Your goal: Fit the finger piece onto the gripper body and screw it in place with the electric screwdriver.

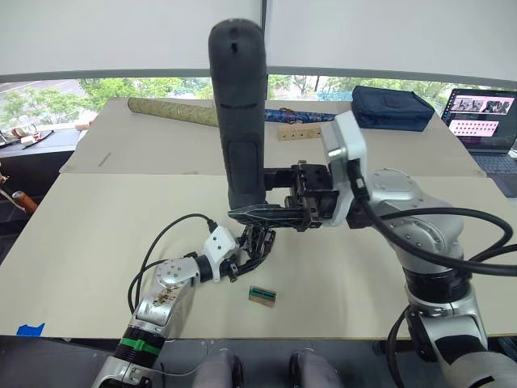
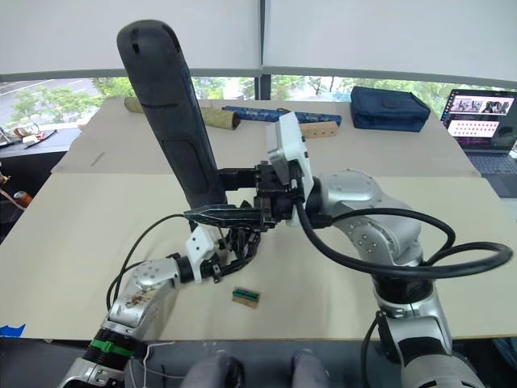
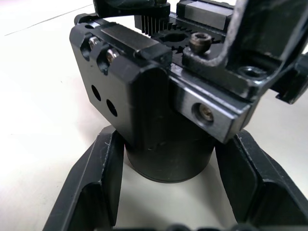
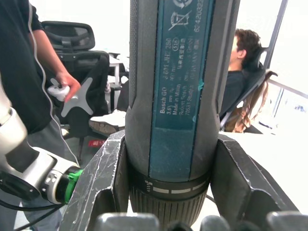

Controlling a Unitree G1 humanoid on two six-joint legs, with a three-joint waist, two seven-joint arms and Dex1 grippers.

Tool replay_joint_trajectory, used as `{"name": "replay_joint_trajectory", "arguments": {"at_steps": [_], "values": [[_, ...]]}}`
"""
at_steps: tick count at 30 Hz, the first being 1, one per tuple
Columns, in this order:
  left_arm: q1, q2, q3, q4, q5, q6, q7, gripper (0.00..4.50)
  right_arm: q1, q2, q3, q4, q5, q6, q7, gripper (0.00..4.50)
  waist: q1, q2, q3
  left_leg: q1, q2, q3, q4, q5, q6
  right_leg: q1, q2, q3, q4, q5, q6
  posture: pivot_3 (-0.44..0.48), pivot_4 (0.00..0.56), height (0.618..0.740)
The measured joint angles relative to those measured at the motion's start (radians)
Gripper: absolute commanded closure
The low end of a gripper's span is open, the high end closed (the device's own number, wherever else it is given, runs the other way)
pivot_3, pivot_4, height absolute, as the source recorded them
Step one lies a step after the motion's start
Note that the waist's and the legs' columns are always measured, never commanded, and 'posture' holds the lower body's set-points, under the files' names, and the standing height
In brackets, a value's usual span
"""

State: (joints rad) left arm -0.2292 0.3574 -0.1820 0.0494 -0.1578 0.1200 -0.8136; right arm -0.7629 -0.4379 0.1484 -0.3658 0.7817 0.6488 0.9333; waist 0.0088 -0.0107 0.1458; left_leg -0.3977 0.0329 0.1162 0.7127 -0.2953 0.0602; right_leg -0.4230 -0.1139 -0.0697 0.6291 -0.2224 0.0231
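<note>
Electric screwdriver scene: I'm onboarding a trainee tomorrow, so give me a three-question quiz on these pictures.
1. True or false: the electric screwdriver lies flat on the table.
2. Which gripper clamps the gripper body? A) left B) right
3. Fill in: the dark blue pouch sits at the table's far ____ side.

Key: 1 false, it stands upright in the right gripper; 2 A, left gripper; 3 right.
</note>
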Motion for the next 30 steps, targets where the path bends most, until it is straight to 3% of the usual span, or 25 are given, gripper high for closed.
{"name": "replay_joint_trajectory", "arguments": {"at_steps": [14,30], "values": [[0.0,0.022,0.006,-0.018,-0.018,0.03,-0.023,2.21,0.026,0.065,0.046,0.06,-0.141,-0.08,0.043,2.58,-0.008,0.0,0.0,-0.001,0.0,0.0,0.0,0.001,-0.002,0.0,0.001,0.0,-0.002,0.0,0.0,0.0,0.15,0.74],[0.017,0.049,0.005,-0.037,-0.034,0.038,-0.038,2.21,-0.052,0.115,0.046,0.102,-0.151,-0.073,0.016,2.58,-0.022,0.0,0.0,-0.001,0.001,0.001,-0.002,0.002,-0.004,-0.001,0.001,0.0,-0.002,0.0,0.0,0.0,0.15,0.74]]}}
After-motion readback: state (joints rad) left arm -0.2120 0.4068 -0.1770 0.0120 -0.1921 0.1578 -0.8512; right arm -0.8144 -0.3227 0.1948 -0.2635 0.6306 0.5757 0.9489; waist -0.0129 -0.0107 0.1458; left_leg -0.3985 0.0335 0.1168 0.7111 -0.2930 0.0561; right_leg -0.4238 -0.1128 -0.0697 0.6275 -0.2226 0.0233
